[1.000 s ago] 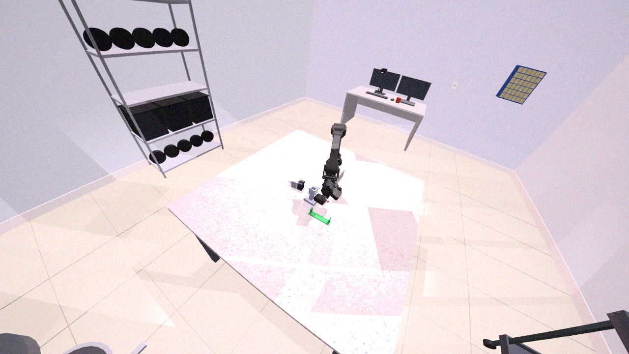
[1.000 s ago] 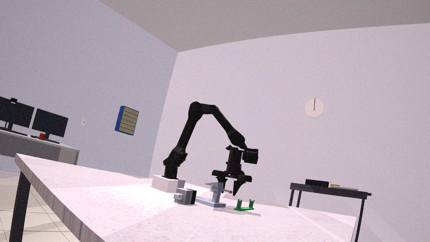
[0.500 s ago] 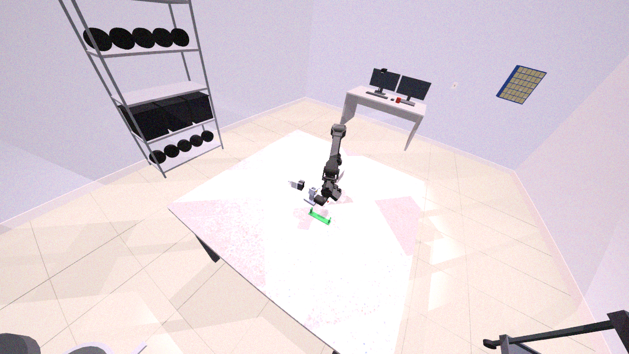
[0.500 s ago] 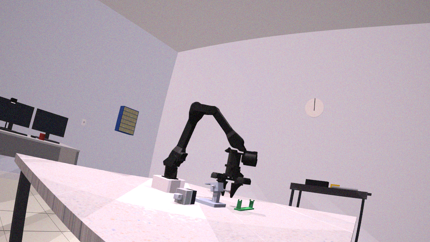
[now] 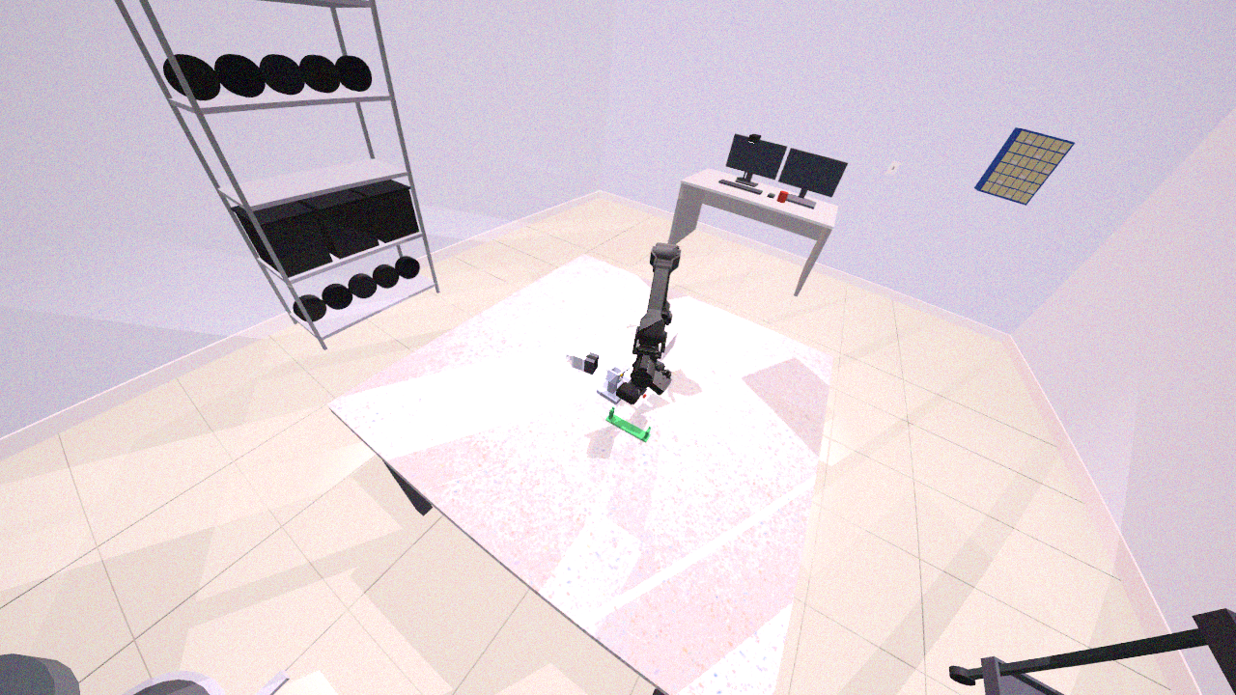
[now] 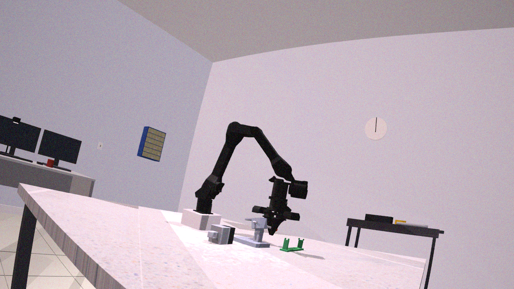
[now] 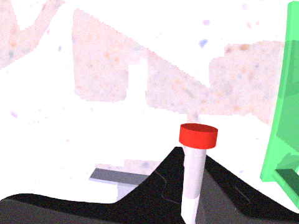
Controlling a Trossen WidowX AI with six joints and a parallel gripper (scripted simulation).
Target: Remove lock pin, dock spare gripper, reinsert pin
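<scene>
My hand was pinched on the white shaft of the lock pin just behind its red head, the pin lying level beside the mount at 9 o'clock, because a grip there suits a straight pull.

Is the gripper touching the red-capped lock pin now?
Touching. In the wrist view the gripper fingers are shut on the white shaft of the lock pin, just below its red cap.
</scene>
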